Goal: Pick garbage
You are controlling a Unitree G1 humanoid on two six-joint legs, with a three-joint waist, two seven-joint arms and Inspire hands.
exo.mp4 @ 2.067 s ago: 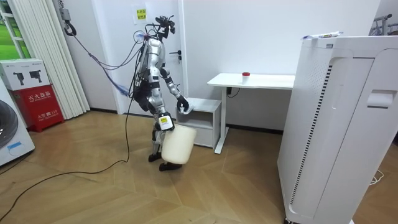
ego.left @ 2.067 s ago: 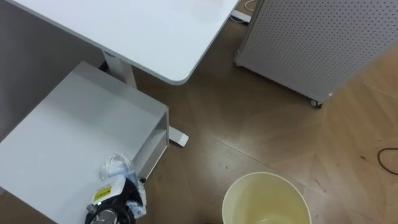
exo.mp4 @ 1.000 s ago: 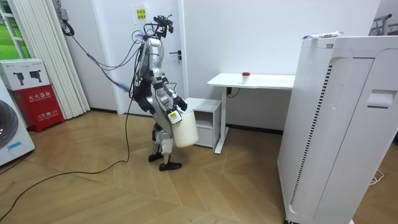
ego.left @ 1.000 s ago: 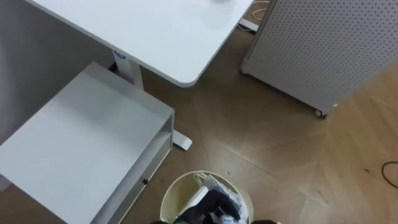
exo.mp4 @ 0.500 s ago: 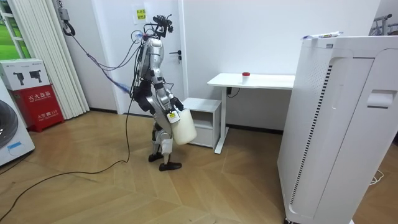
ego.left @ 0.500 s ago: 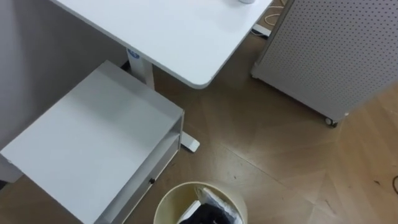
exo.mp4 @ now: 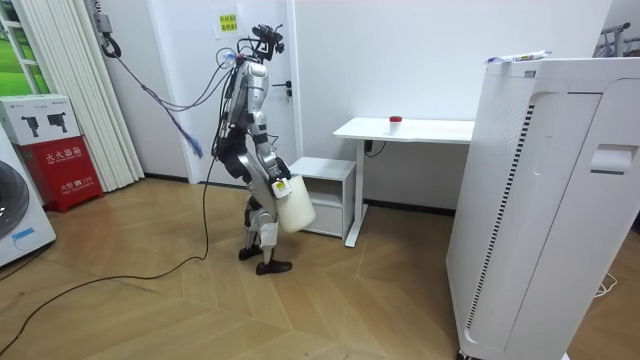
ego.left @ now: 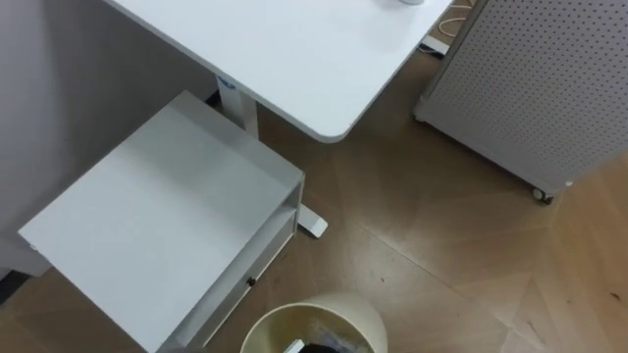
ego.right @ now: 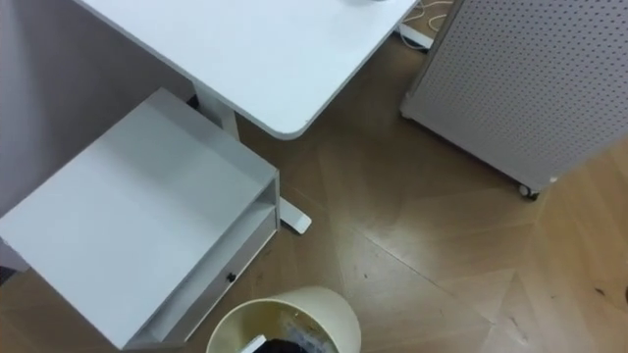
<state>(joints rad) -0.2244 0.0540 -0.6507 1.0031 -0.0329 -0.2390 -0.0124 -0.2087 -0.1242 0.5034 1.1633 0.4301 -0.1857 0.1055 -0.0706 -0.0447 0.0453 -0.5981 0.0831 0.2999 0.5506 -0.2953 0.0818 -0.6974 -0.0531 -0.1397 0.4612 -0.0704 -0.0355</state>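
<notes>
Seeing the crumpled garbage (ego.left: 319, 345) now inside the cream bin (ego.left: 285, 322) and gone from the near corner of the white cabinet (ego.left: 167, 216), I call this pick done; the right hand (exo.mp4: 283, 186) grips the bin.

— What sort of place is shown?

— An office-like test room or lab is suggested, rather than a home.

— By what is that shown?

— A plain white worktop (ego.left: 294, 49) is set against a bare white wall, and a low white cabinet (ego.left: 167, 216) is placed just beside it. A perforated grey panel (ego.left: 530, 88) on castors is parked near, on a wood-patterned floor (ego.left: 422, 245).

— And from further off?

— In the room view a red box (exo.mp4: 60, 165) is stood by long pale curtains (exo.mp4: 70, 90), and a printed notice (exo.mp4: 228, 22) is posted high behind the robot.
</notes>
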